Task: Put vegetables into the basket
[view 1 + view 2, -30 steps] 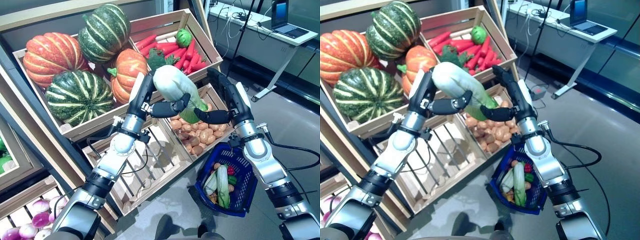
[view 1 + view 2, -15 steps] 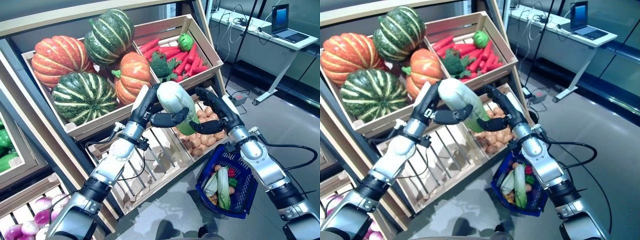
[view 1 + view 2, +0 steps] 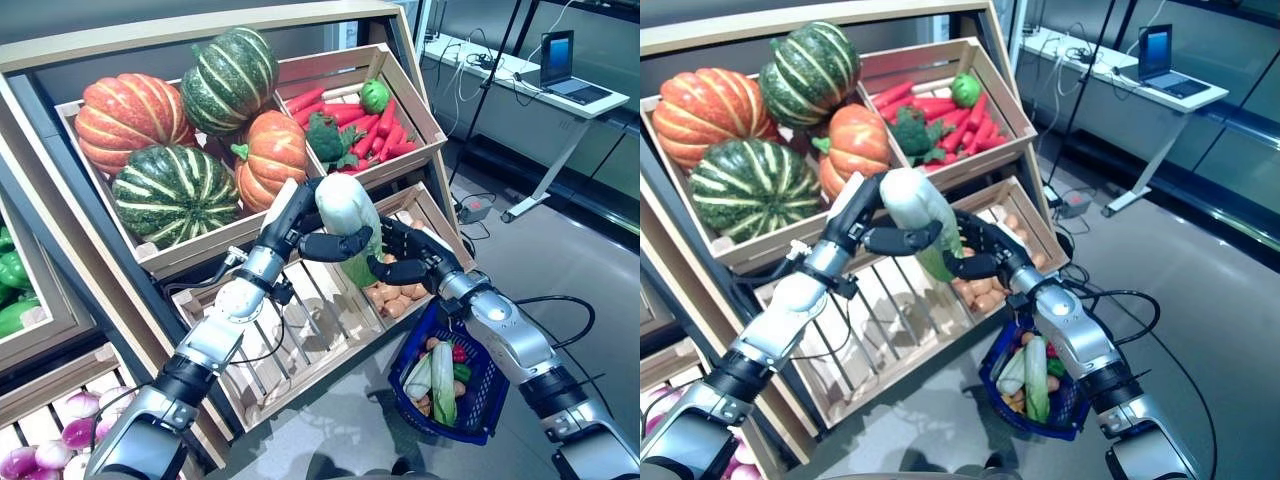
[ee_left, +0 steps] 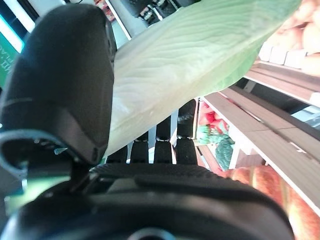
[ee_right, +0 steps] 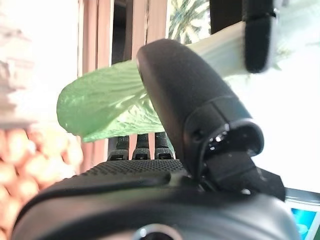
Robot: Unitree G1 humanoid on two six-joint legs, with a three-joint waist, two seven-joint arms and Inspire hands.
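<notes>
I have the napa cabbage [image 3: 347, 214] clasped in my left hand, in the air in front of the slatted crate [image 3: 290, 330] and just above the crate of potatoes [image 3: 398, 290]. My left hand [image 3: 305, 225] curls around its pale upper end, thumb across the front; my right hand [image 3: 412, 262] is at its green leafy lower end on the other side, fingers and thumb open. Compared with a second ago, the cabbage has come down and toward me, away from the crate of carrots [image 3: 375, 112] and the pumpkins [image 3: 190, 130], and my right arm has dropped with it. The blue basket [image 3: 445, 375] stands under my right forearm, below and to the right of the cabbage, with a few vegetables already in it. So I judge the carry is under way but not finished: the cabbage is well clear of the shelf yet still apart from the basket rim. Next I would need to swing it rightward and down over the opening, and the basket's standing to the right of the arm that holds the cabbage may make that awkward.
</notes>
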